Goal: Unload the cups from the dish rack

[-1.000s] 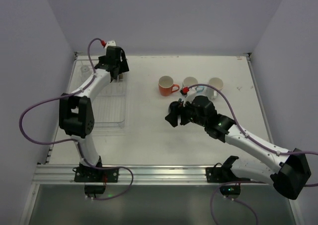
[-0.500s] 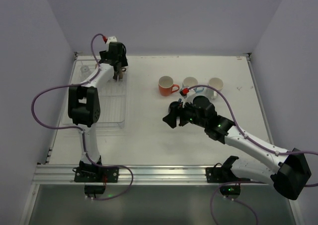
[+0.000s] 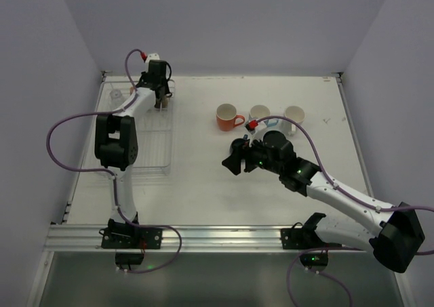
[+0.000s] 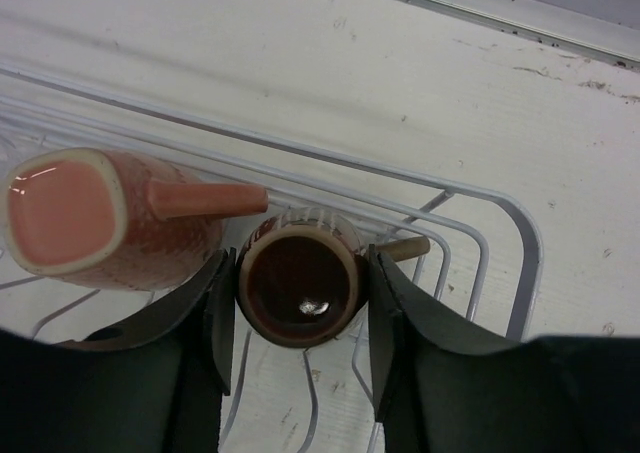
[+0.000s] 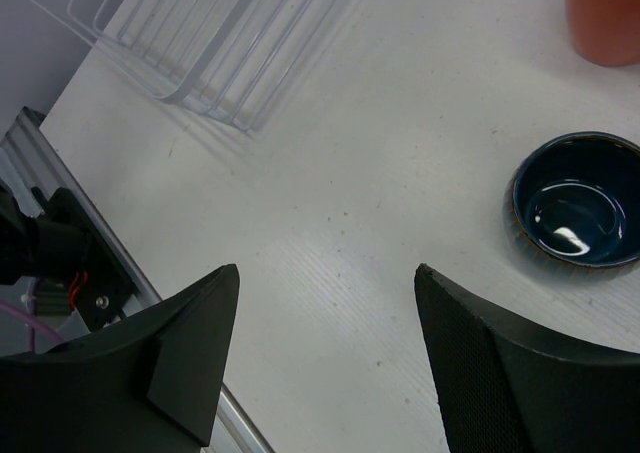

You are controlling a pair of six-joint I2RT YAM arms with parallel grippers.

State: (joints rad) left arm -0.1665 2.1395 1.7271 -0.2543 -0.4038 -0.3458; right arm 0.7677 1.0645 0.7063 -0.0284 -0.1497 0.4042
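1. White worktop (image 3: 203, 178), scuffed and speckled. Pale lilac walls (image 3: 224, 22) close it on three sides, and a metal rail (image 3: 217, 234) runs along the near edge.
2. Dish rack (image 3: 146, 148) sits at the far left of the worktop.
3. Left jaws pinch the dark brown cup (image 4: 300, 288), which stands upside down in the rack's far right corner. The salmon pink cup (image 4: 90, 218) stands upside down just beside it.
4. Right jaws are spread wide above bare worktop. The navy cup (image 5: 578, 201) stands upright nearby.
5. Orange cup (image 3: 227, 117), light blue cup (image 3: 260, 112) and white cup (image 3: 294, 114) stand in a row on the worktop, right of the rack.
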